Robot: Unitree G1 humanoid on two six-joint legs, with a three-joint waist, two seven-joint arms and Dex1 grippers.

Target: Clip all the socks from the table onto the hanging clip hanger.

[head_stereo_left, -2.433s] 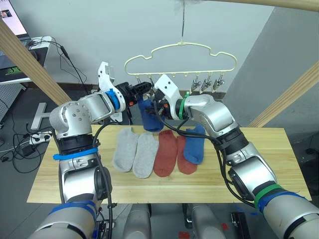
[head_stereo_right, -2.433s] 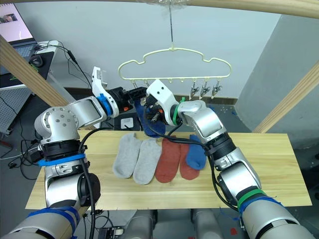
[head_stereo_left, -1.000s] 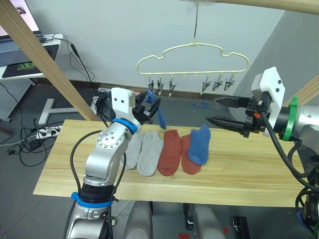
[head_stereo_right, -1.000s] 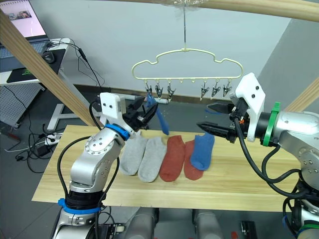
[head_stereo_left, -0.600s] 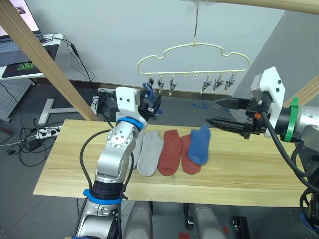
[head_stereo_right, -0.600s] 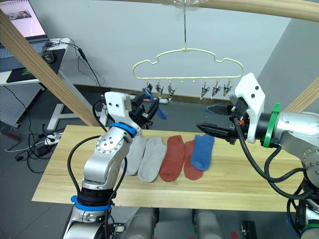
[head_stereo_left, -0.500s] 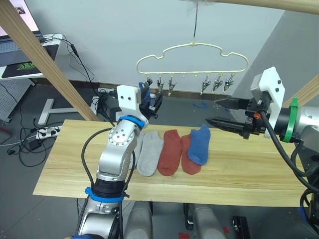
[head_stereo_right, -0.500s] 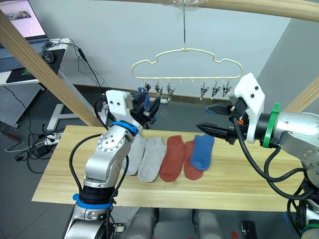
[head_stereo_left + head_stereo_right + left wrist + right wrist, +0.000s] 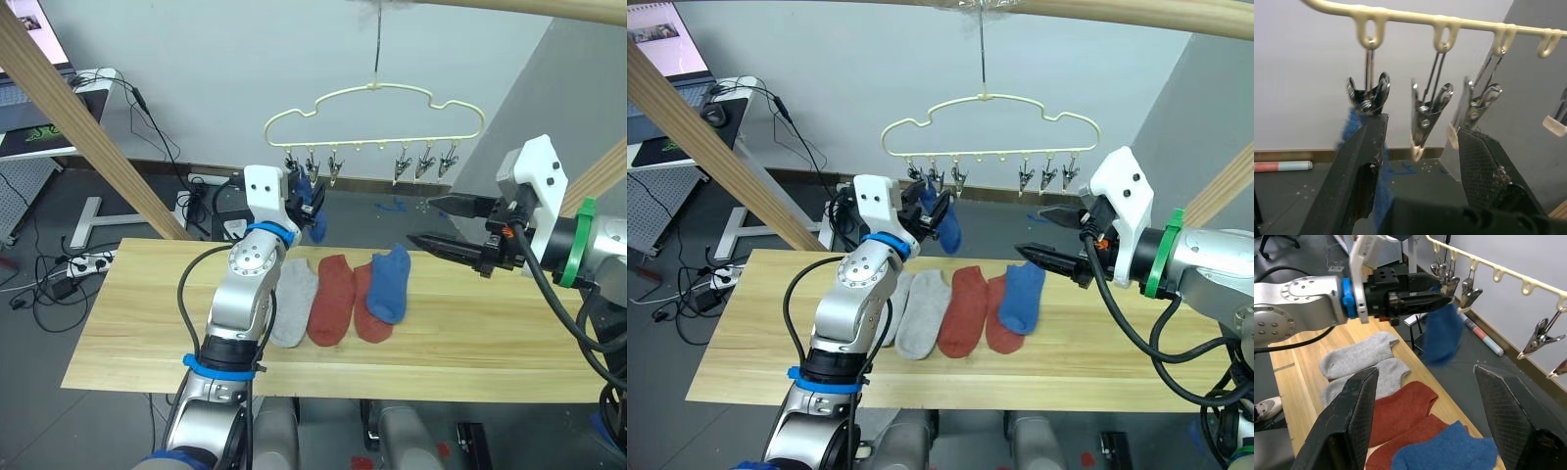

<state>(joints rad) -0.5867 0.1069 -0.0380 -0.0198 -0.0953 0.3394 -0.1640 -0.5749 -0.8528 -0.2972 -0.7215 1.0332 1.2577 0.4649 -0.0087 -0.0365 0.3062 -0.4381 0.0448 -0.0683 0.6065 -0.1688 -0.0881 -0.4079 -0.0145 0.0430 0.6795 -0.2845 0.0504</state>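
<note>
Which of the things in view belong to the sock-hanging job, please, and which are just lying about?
Job:
hanger
hanging blue sock
table
blue sock
red socks
grey socks

Lying about:
laptop
cables

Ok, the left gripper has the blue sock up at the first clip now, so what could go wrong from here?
1. The blue sock hangs at the end clip, but the clip's bite on the fabric isn't visible; if the left gripper backs off too soon, it may drop.
2. The clip hanger hangs from one hook, so pushing could swing or tilt it.
3. The left gripper's fingers straddle neighbouring clips and could snag them when withdrawing.
</note>
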